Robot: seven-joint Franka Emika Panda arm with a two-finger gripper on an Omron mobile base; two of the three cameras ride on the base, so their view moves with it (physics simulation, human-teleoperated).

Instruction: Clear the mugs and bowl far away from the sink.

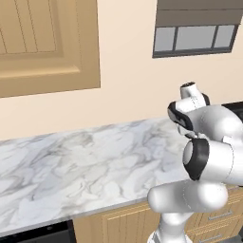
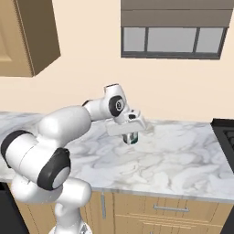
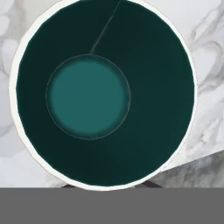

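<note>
The white, grey-veined marble countertop [image 2: 173, 157] ran along the wall above wooden drawer fronts. A teal-interior mug with a white rim [image 3: 105, 94] sat at its surface; contact with the marble could not be confirmed.

Counter [image 1: 71, 161]: white and grey marble, running across the middle.
Arm [image 1: 204, 161]: white with dark joints, rising at lower right.
Upper cabinet [image 1: 47, 42]: light wood, top left.
Window [image 1: 197, 33]: top right, blind partly lowered.
Drawers [image 1: 218, 218]: wooden, under the counter.
</note>
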